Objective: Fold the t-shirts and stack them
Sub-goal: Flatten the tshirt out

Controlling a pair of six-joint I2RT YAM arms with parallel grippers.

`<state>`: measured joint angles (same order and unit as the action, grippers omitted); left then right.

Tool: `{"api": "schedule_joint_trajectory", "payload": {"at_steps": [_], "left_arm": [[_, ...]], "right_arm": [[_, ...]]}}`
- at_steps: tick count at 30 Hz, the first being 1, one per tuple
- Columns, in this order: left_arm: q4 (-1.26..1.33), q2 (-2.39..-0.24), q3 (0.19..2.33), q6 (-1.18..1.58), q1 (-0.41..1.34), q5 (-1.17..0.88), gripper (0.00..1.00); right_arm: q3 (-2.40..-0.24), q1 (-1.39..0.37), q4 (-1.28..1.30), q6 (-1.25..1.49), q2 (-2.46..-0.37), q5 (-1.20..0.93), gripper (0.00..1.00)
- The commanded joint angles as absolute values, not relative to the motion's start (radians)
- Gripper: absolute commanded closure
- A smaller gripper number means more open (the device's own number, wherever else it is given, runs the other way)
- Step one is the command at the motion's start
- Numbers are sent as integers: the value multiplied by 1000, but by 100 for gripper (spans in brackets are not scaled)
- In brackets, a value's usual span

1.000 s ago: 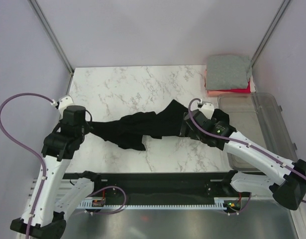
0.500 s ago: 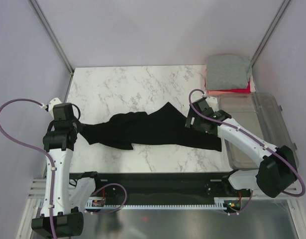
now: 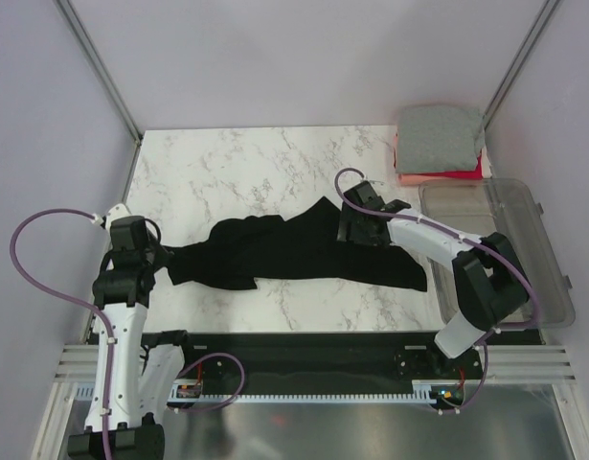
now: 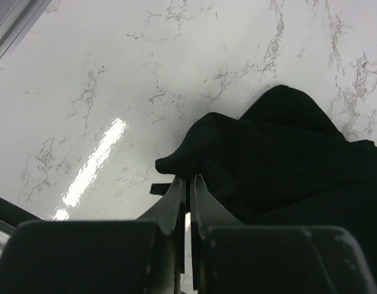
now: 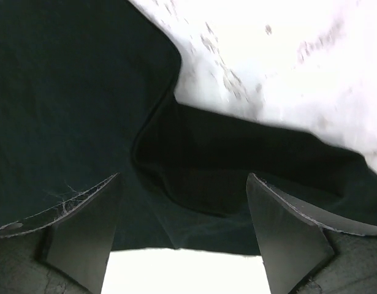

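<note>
See black tee (image 3: 275,251) strung from 9 to 3 o'clock across mid counter (image 3: 237,163), crumpled; can't sort sleeves from body. Find left fingers (image 4: 187,190) clenched on its 9 o'clock end, cloth bunched right at the tips. Rest of the tee cut off at left wrist view's 3 o'clock edge. Find right fingers (image 3: 356,228) released, spread wide over the tee's 2 o'clock part, holding nothing; can't tell if tips touch cloth. Lose part of the tee under right arm (image 3: 438,244) from above. Get only dark folds plus blurred marble at 1 o'clock in right wrist view. Spot grey tee (image 3: 440,134) folded at counter's 1 o'clock corner. Lies atop red-pink tee (image 3: 462,175), mostly hidden, just edges showing. Note clear bin (image 3: 495,240) at 3 o'clock, near grey tee's 5 o'clock, rim partly behind right arm.
</note>
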<state>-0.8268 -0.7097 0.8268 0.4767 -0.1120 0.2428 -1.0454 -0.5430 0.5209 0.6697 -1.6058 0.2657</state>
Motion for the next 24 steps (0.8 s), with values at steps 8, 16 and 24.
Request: {"api": "schedule_joint_trajectory", "payload": {"at_steps": [8, 16, 24], "left_arm": [[-753, -693, 813, 463, -117, 190, 98], [-741, -701, 808, 460, -117, 173, 98], [-739, -704, 807, 459, -115, 175, 98]], "right_arm": [[-1161, -512, 471, 598, -1649, 242, 18], [-1184, -512, 445, 565, -1706, 203, 26], [-1206, -514, 405, 548, -1761, 167, 62]]}}
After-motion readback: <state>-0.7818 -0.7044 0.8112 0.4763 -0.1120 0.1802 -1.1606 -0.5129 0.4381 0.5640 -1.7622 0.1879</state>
